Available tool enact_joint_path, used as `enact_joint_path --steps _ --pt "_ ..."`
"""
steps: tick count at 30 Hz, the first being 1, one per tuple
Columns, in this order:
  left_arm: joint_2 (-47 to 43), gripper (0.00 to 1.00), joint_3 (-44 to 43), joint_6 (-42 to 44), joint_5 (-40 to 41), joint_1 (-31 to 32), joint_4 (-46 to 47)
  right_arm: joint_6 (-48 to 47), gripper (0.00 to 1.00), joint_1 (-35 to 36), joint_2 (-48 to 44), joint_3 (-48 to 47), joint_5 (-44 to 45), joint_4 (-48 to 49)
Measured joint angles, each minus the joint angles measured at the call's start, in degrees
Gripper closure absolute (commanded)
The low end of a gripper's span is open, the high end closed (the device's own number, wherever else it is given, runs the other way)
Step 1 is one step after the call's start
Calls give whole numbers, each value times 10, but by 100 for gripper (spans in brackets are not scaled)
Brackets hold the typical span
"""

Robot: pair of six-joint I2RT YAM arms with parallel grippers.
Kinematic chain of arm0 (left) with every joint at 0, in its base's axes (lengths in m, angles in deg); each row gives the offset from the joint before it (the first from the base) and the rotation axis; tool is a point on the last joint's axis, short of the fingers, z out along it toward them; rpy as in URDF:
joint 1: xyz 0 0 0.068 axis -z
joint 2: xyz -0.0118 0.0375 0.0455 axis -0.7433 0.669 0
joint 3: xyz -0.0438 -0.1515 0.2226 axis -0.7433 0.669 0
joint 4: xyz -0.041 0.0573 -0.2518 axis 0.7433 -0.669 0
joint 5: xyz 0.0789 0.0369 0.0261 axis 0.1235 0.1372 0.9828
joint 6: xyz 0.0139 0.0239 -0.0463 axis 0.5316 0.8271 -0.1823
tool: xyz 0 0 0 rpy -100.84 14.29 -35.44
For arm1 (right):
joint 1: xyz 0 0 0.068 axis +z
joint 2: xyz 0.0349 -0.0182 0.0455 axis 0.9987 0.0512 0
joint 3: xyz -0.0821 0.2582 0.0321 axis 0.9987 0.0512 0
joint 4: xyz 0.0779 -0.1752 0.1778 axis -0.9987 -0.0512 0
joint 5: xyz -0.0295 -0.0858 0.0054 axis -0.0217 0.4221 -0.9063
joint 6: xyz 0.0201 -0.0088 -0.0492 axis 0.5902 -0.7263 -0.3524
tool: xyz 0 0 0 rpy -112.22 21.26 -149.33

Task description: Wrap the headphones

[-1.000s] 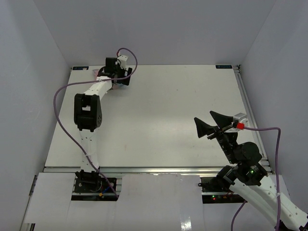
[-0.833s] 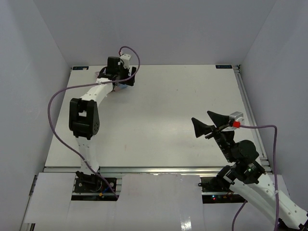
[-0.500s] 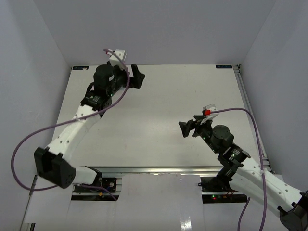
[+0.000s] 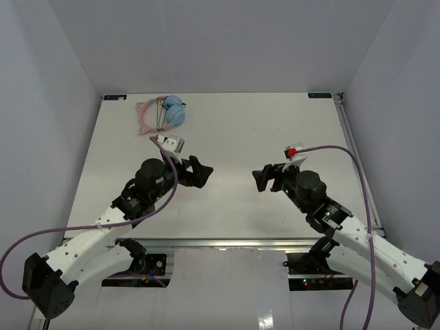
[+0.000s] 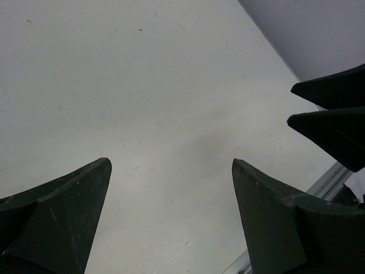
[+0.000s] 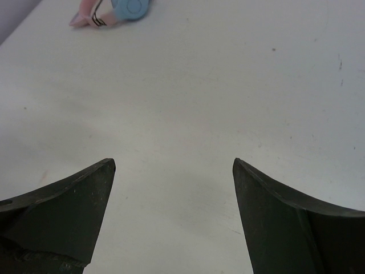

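From above, a matte white tabletop (image 4: pixel 275 124) sits between pale lilac walls (image 4: pixel 227 41). The small headphones with light blue ear cups and a pink cat-eared headband (image 4: pixel 163 115) lie near the far left corner, just beyond the left arm's wrist. The left gripper (image 4: pixel 200 172) and right gripper (image 4: pixel 262 180) face each other mid-table, fingers apart and empty.

The left wrist view shows its gripper (image 5: pixel 171 165) spread over bare table, with the other arm's fingertips (image 5: pixel 328 117) cut off at the right.

The right wrist view shows its gripper (image 6: pixel 174 162) spread too. The headphones (image 6: pixel 117 10) are clipped by the top edge, their cord barely legible.

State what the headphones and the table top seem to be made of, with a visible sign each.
Headphones: likely smooth moulded plastic, from the even pale-blue cups and pink band. Table top: matte white board, scuffed and without glare; material unclear.
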Motion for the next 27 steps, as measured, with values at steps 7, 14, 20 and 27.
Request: enact_joint_path --steps 7,14,20,27 --pt "-26 2 47 1 4 25 69 29 10 0 80 -49 -10 -35" --pt "-70 2 118 14 4 28 139 41 10 0 95 -51 -11 -40" --pt "-68 2 121 24 3 38 158 44 10 0 72 -46 -18 -34" --pt "-95 2 137 30 5 40 176 44 10 0 49 -39 -20 -18"
